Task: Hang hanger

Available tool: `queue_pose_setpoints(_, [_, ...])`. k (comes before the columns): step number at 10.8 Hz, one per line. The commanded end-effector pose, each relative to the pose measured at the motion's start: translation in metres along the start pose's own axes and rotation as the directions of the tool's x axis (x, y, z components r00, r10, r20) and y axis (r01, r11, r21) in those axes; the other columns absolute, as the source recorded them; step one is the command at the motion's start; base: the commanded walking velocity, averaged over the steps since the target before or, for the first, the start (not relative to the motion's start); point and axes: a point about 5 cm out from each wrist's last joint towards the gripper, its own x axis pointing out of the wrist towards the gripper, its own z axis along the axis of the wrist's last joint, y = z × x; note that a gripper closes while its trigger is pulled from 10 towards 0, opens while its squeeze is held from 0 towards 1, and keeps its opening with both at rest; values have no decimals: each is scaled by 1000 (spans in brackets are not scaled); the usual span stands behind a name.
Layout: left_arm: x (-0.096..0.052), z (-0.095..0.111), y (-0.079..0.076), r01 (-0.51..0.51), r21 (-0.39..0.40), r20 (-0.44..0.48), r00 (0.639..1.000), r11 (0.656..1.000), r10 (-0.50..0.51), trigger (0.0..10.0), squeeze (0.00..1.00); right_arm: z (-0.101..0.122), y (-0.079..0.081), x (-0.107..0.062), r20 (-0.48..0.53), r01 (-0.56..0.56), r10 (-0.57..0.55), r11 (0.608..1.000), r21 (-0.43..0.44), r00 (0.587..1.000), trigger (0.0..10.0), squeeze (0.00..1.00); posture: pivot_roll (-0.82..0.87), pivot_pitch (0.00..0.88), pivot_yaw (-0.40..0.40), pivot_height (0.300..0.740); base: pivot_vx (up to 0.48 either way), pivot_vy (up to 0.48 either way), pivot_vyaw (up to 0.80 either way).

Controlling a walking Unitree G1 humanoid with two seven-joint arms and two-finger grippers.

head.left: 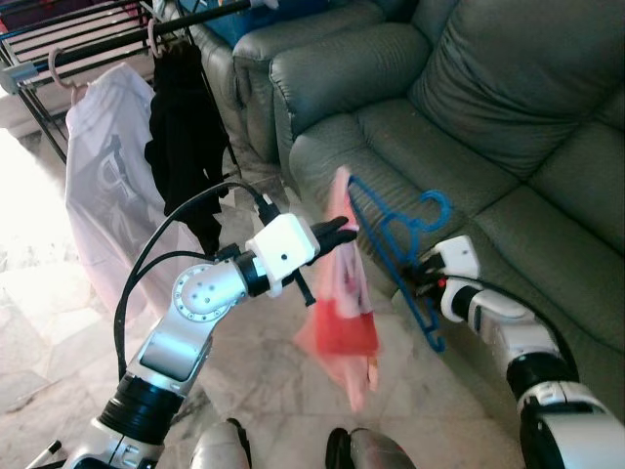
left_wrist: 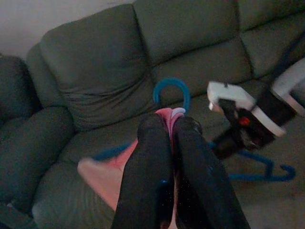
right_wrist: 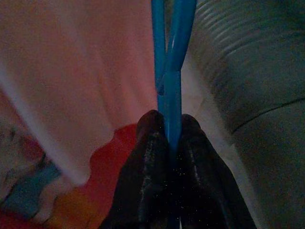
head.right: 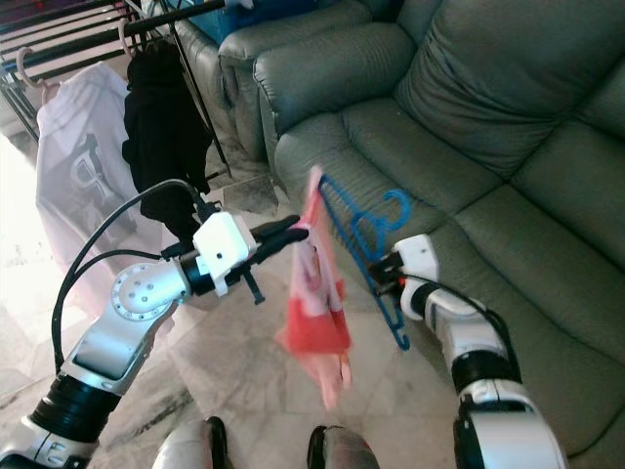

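Filling most of the scene behind both pincers is a big grey-green sofa (head.left: 459,107), with pale marble floor (head.left: 264,362) under the arms. Beyond the left pincer, up and to its left, stands a drying rack (head.left: 68,39) w/ dark bars. On it hang a white shirt (head.left: 107,186) on a pink hook and a black garment (head.left: 186,147) just beside it.

Between the two pincers hangs a pink cloth (head.left: 344,293) w/ a red patch low on it, and its lower part drops well below both. The left gripper (head.left: 344,227) is clenched on the top edge of this cloth; in the left wrist view its two black fingers (left_wrist: 147,176) press together w/ the pink fabric squeezed between the tips. The cloth is held in the air, not touching floor or sofa.

The blue hanger (head.left: 405,249) is just to the right of the cloth, tilted, hook pointing up toward the sofa seat. The right gripper (head.left: 422,277) grasps it at the lower bar; in the right wrist view the fingers (right_wrist: 152,181) are closed on the blue plastic, cloth close beside. Hanger is well apart from the rack, not yet hung.
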Motion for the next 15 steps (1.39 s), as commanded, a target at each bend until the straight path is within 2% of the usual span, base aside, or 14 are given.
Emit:
queue_pose_setpoints(1, [0,2,-4,30,0,18,999,1000,-30,10000,0,20,-10,-1,123,62,-73,994,88,990,10000,0,-36,139,-45,740,0,0,0])
queue_pose_setpoints(2, [0,-3,-6,29,-1,5,1000,1000,-29,10000,0,33,-11,0,210,63,-103,980,190,972,10000,0,-34,137,-45,740,0,0,0])
queue_pose_setpoints(3, [-2,-15,-9,23,-6,-36,999,1000,-23,10000,0,55,-10,0,358,-18,-119,933,359,926,10000,0,-34,135,-45,740,0,0,0])
queue_pose_setpoints(4, [-3,-20,-10,27,0,-56,998,1000,-27,10000,0,65,-10,0,418,-71,-126,902,426,900,10000,0,-34,134,-47,740,0,0,0])
queue_pose_setpoints(5, [-2,-30,-14,23,-6,-84,996,1000,-23,10000,0,87,-4,-1,533,-206,-117,836,509,838,10000,0,-36,132,-46,740,0,0,0])
queue_pose_setpoints(6, [-1,-40,-21,39,16,-120,992,999,-37,10000,0,112,7,-4,638,-366,-73,766,528,767,10000,0,-36,132,-46,740,0,0,0])
queue_pose_setpoints(7, [-1,-47,-26,58,53,-152,987,997,-49,10000,0,138,23,-11,737,-536,-2,685,493,675,10000,0,-42,129,-48,740,0,0,0])
queue_pose_setpoints(8, [-1,-50,-26,54,53,-164,986,997,-44,10000,0,146,28,-15,767,-591,24,653,473,641,10000,0,-41,126,-49,740,0,0,0])
queue_pose_setpoints(9, [-1,-54,-28,67,68,-175,983,995,-55,10000,0,167,46,-29,840,-737,130,561,376,527,10000,0,-41,122,-54,740,0,0,0])
queue_pose_setpoints(10, [-1,-57,-28,71,76,-185,981,995,-55,10000,0,171,56,-35,850,-779,201,541,318,487,10000,0,-42,120,-55,740,0,0,0])
queue_pose_setpoints(11, [-1,-62,-29,69,92,-201,978,993,-49,10000,0,169,76,-44,818,-812,357,544,212,452,10000,0,-43,117,-59,740,0,0,0])
queue_pose_setpoints(12, [-1,-65,-27,55,105,-208,978,993,-32,10000,0,161,86,-44,757,-767,424,622,156,498,10000,0,-43,116,-60,740,0,0,0])
queue_pose_setpoints(13, [-2,-70,-24,36,132,-230,973,991,-5,10000,0,153,94,-48,691,-729,492,680,75,530,10000,0,-45,115,-62,740,0,0,0])
queue_pose_setpoints(15, [-4,-76,-19,1,150,-246,969,989,36,10000,0,137,93,-50,605,-618,515,785,-49,607,10000,0,-47,115,-63,740,0,0,0])
